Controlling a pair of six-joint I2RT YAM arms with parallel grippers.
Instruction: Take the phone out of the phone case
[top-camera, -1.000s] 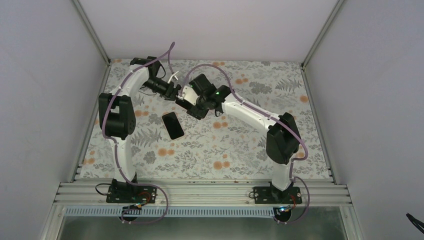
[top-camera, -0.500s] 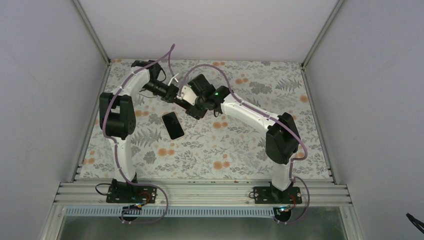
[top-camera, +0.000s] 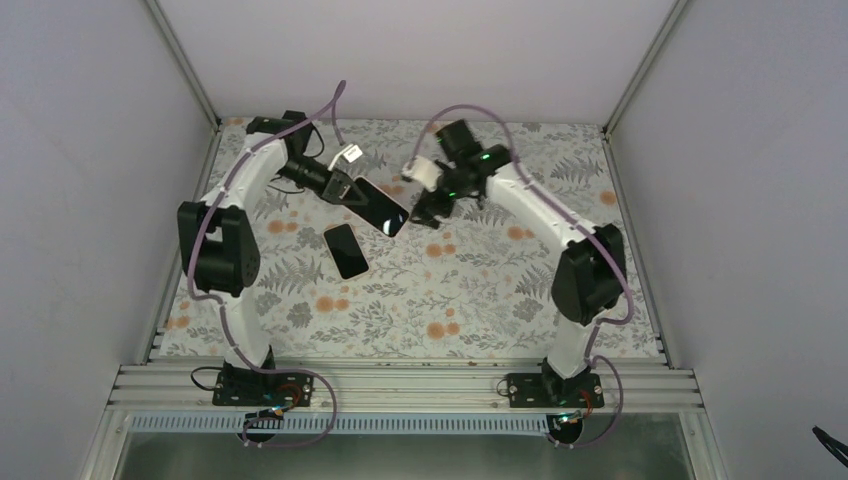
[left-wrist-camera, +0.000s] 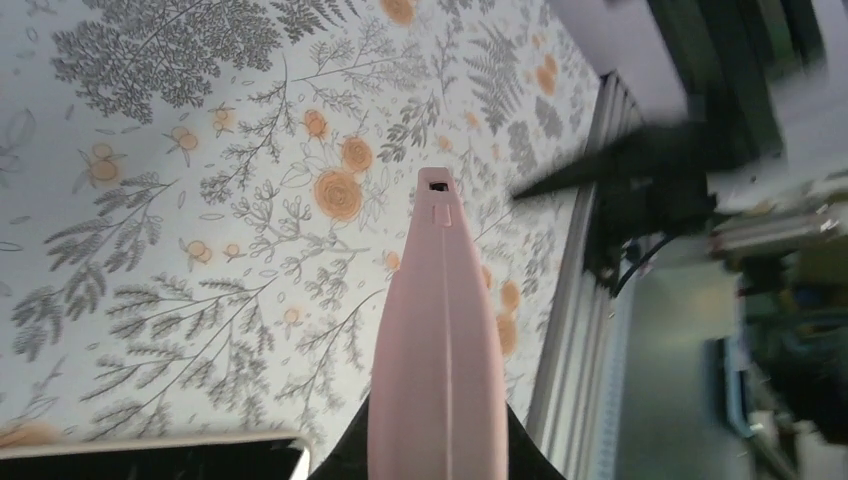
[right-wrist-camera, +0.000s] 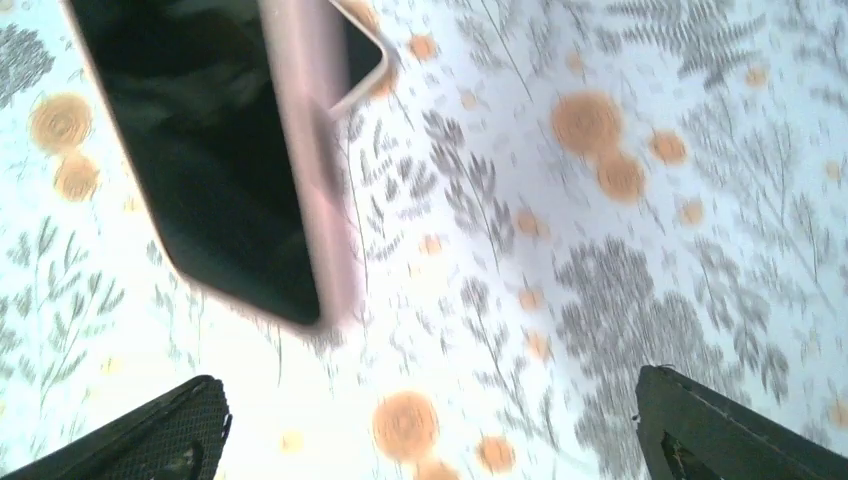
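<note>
Left hand (top-camera: 350, 190) clamps phone case (top-camera: 380, 207) by its edge, clear above table (top-camera: 480, 290); phone (top-camera: 346, 250) flat nearby. Right hand (top-camera: 431, 211), spread wide, has released and backed off right.

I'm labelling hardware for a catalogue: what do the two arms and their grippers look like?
Both the left arm and right arm have white links with black joints and black bases. A purple cable runs along each. The left gripper and right gripper are black; a green light glows near the right wrist.

Left arm (top-camera: 243, 185) reaches up and inward, its left gripper (top-camera: 351, 189) pinched closed; right arm (top-camera: 545, 210) arches toward it, the right gripper (top-camera: 428, 211) angled downward, fingers spread wide
</note>
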